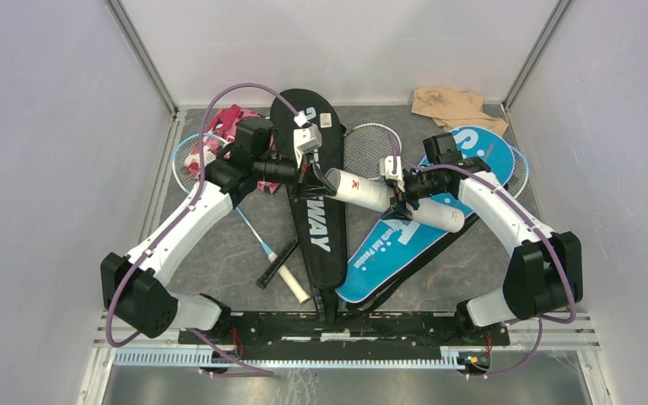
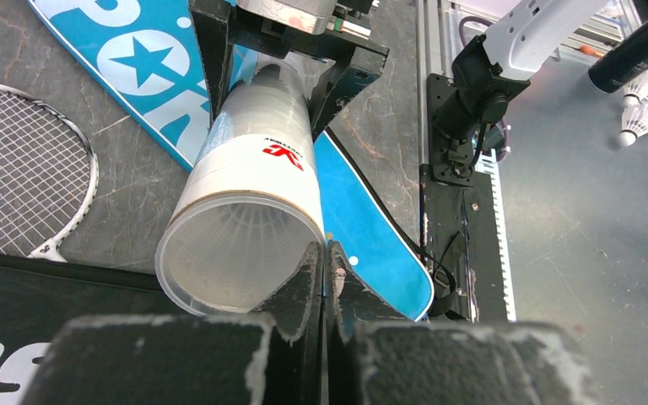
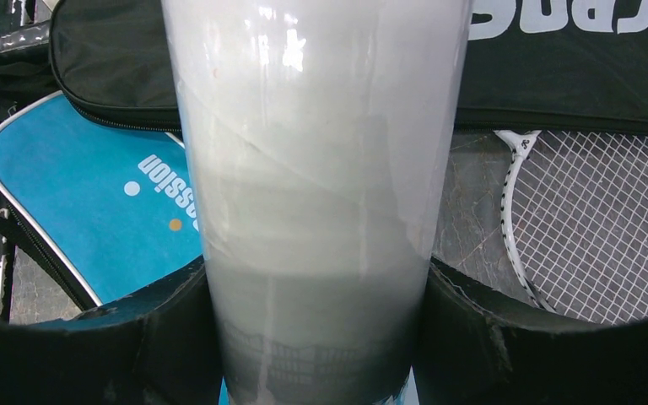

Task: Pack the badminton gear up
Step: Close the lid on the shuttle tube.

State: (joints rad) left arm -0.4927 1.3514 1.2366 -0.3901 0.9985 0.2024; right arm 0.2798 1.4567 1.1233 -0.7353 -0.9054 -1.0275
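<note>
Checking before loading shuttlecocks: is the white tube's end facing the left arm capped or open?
Capped: the left wrist view shows a translucent cap on the white tube.

The CROSSWAY cover (image 1: pixel 325 236) lay mid-desk (image 1: pixel 228 261), with the SPORT cover (image 1: pixel 388 253) just right of it. The tube (image 1: pixel 388 198) hung above both. One racket (image 1: pixel 294 285) lay left of them; a second racket (image 1: pixel 371 148) lay between them, behind.

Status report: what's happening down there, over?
Right gripper clamped on tube. Left gripper shut at tube's capped end. Blue cover lies below.
</note>
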